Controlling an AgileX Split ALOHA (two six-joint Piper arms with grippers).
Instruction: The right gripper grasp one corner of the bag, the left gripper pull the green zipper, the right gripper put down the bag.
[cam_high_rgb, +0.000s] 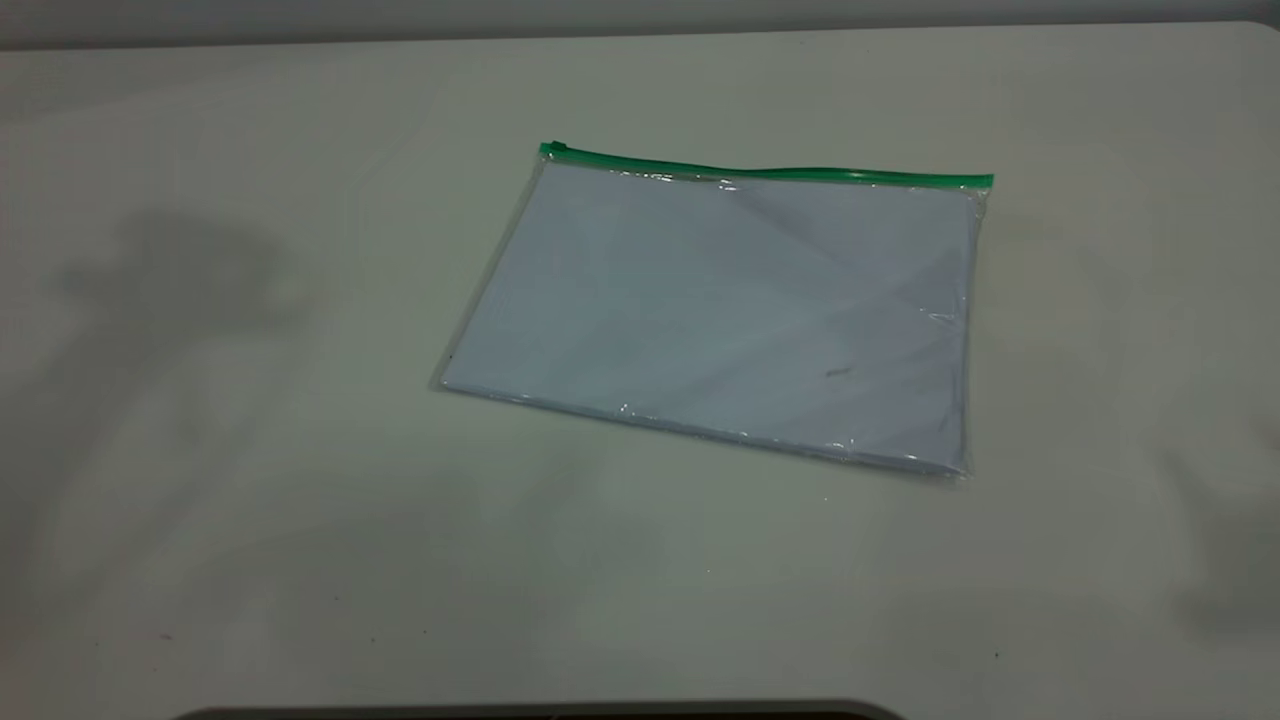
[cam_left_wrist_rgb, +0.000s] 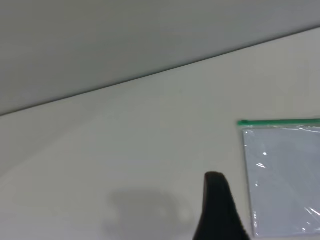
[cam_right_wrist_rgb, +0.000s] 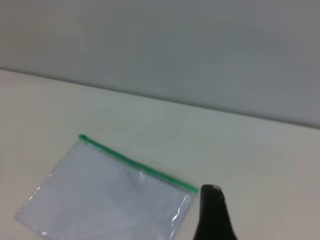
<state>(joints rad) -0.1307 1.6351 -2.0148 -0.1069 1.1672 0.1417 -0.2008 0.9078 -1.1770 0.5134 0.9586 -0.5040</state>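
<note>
Exterior looks steeply down; both wrist views — high, oblique — share the bag (cam_high_rgb: 720, 310).

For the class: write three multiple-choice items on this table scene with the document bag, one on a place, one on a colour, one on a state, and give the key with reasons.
1. In the exterior view, where does the slider tab sit on the zipper?
A. at the strip's left end
B. at its middle
C. at its right end

2. What colour is the zipper strip?
A. red
B. green
C. blue

3. How does the bag lie?
A. flat on the table, untouched
B. lifted by one corner
C. folded in half

Key: A, B, A.
1: the slider tab forms a small bump at the left end of the green zipper.
2: the strip along the far edge is bright green in all three views.
3: the bag rests flat on the table; the left gripper and the right gripper show only a dark tip each, apart from it.
</note>
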